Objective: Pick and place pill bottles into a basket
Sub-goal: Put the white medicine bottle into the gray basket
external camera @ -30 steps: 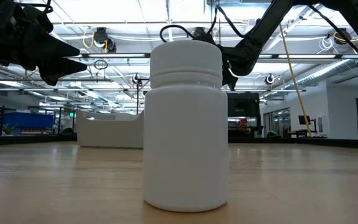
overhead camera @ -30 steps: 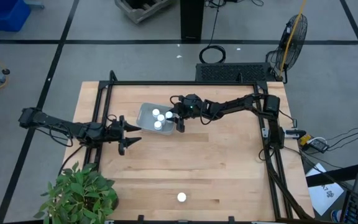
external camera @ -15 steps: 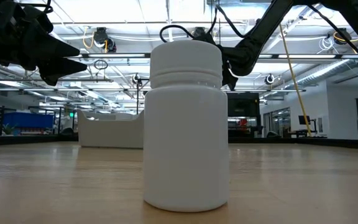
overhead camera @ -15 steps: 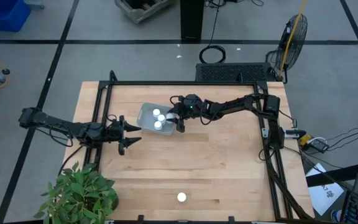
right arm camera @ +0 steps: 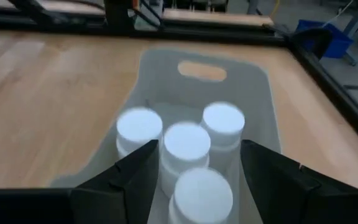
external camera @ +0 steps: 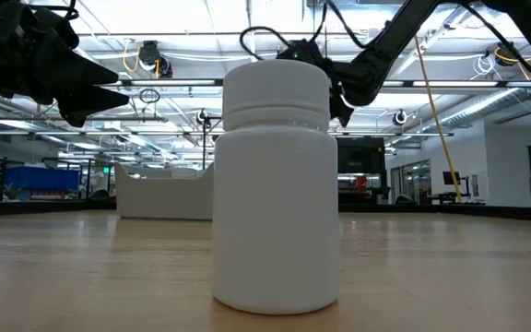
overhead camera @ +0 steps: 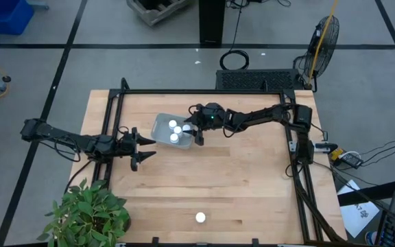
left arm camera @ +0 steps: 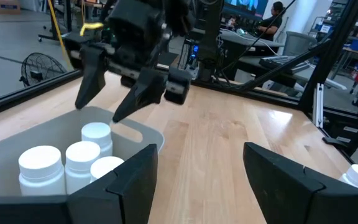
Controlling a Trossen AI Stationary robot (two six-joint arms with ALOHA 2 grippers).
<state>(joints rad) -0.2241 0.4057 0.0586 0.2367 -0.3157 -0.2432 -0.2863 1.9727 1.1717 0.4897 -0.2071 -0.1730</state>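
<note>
The pale grey-blue basket (overhead camera: pixel 162 123) sits at the table's far middle with four white pill bottles (right arm camera: pixel 185 146) standing upright in it; they also show in the left wrist view (left arm camera: pixel 82 155). A fifth pill bottle (overhead camera: pixel 200 217) stands upright alone on the wood near the front edge and fills the low view (external camera: pixel 275 184). My right gripper (overhead camera: pixel 199 134) hangs open and empty over the basket's right end, its fingers (left arm camera: pixel 92 78) above the bottles without touching them. My left gripper (overhead camera: pixel 142 147) is open and empty, just left of and nearer than the basket.
A black frame (overhead camera: pixel 204 91) runs around the wooden table. A potted plant (overhead camera: pixel 88 213) stands at the near left corner. Bare wood lies between the basket and the lone bottle. A fan (overhead camera: pixel 323 41) and a person (left arm camera: pixel 272 18) are beyond the table.
My right gripper has risen a little above the basket, still open. The bottles and my left arm have kept still.
</note>
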